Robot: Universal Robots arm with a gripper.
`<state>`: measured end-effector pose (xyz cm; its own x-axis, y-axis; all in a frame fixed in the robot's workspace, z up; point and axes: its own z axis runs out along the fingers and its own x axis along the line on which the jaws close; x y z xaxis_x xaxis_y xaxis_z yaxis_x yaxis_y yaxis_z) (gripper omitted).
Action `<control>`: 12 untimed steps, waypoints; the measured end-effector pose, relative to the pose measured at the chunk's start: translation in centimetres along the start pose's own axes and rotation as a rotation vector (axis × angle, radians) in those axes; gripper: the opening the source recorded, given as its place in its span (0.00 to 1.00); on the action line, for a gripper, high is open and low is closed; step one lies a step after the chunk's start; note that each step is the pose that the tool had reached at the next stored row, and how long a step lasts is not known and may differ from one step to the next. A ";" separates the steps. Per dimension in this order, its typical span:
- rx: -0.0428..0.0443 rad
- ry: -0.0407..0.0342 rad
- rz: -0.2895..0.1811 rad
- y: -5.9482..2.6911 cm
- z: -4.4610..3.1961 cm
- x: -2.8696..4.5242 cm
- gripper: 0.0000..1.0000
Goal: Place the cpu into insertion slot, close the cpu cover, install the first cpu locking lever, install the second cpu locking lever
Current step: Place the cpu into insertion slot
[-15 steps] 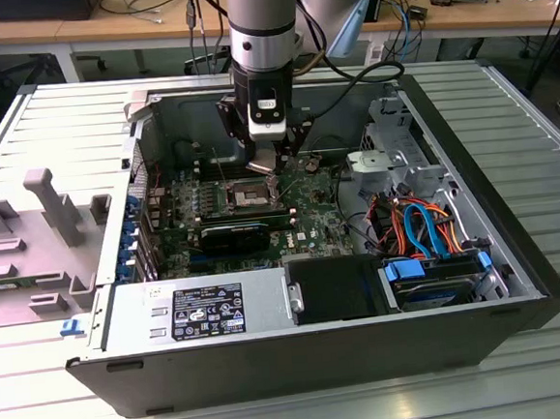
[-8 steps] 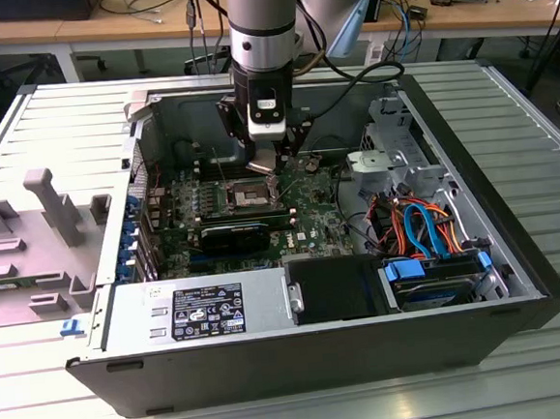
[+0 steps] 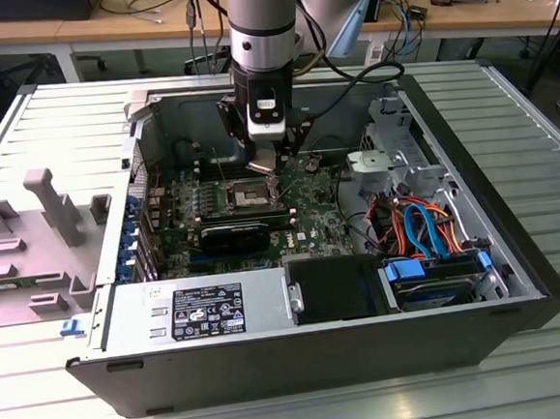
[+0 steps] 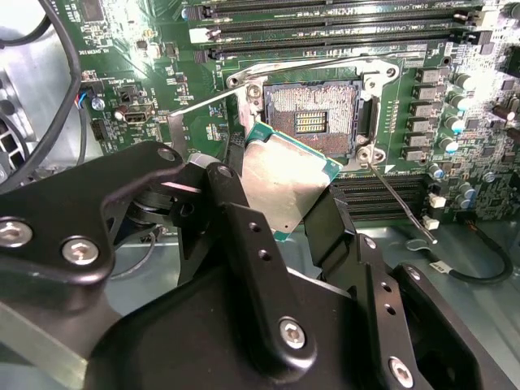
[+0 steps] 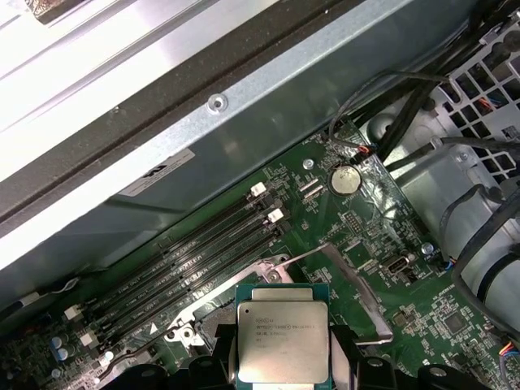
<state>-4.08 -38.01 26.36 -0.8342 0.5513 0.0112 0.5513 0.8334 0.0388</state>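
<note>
Cpu (image 4: pixel 288 183) was held by its edges in the tool (image 3: pixel 275 169), seemingly to spare its underside, at one o'clock of the uncovered insertion slot (image 3: pixel 249 194) in the exterior view.

the small flat square cpu (image 5: pixel 283 341) has a dull silver-grey metal top with faint dark print and a teal-green edge, while the square insertion slot (image 4: pixel 313 122) shows a dark centre with a gold striped patch inside a silvery metal rim. the flat circuit board (image 5: pixel 357 236) is deep green, crossed by long black plastic memory slots (image 5: pixel 187 268). orange and blue flat cables (image 3: pixel 416 230) lie in the black metal computer case (image 3: pixel 321 362).
</note>
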 end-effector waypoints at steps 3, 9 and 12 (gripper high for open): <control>0.0000 -0.0001 0.002 0.00 0.00 0.00 0.54; 0.0000 -0.0003 0.006 0.00 0.00 0.00 0.54; -0.0001 -0.0004 0.009 0.00 0.00 0.00 0.54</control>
<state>-4.08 -38.02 26.36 -0.8291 0.5590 0.0111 0.5590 0.8283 0.0388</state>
